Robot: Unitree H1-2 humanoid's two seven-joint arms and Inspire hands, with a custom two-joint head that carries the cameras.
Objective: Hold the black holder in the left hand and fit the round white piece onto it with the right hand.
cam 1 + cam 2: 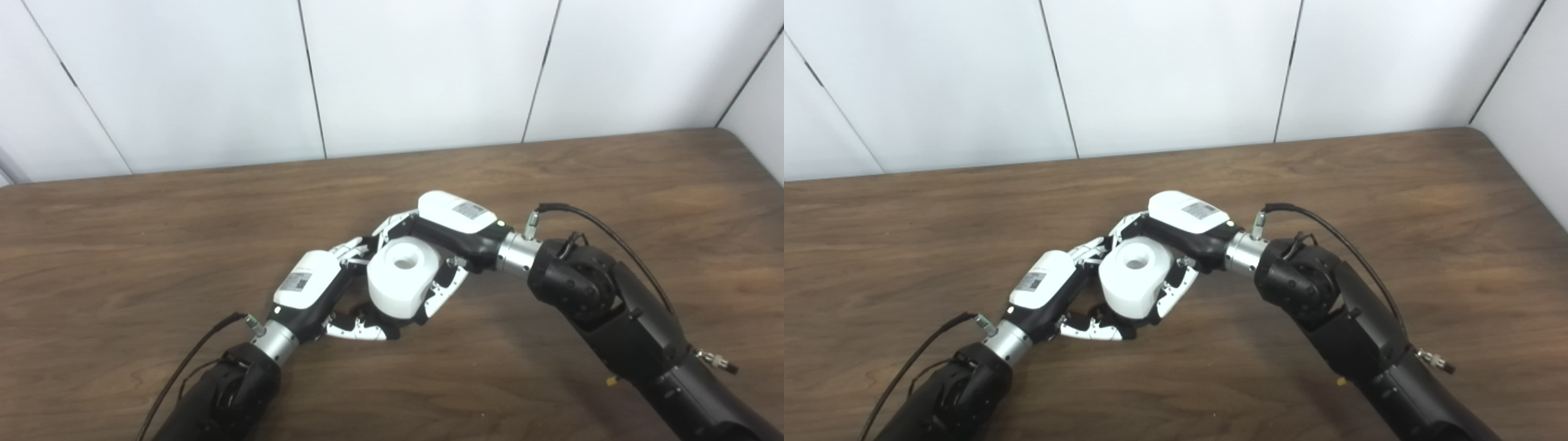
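A brown wood-grain counter (612,184) fills the lower part of both views, backed by a white panelled wall (429,73). Two black arms come up from the bottom edge and meet near the middle of the counter, with cables looping off each wrist.

The right hand (456,223) reaches in from the right with its white back facing up; its fingers (450,285) curl around the far and right sides of the round white piece (401,275), touching it. The left hand (309,285) comes in from the lower left, and its fingers (358,331) wrap under and beside the lower left of the same piece.

The round white piece sits between the two hands, tilted a little, with a round hole in its top face. Dark material shows just below it among the left fingers, but whether that is the black holder, and whether it is gripped, cannot be told.
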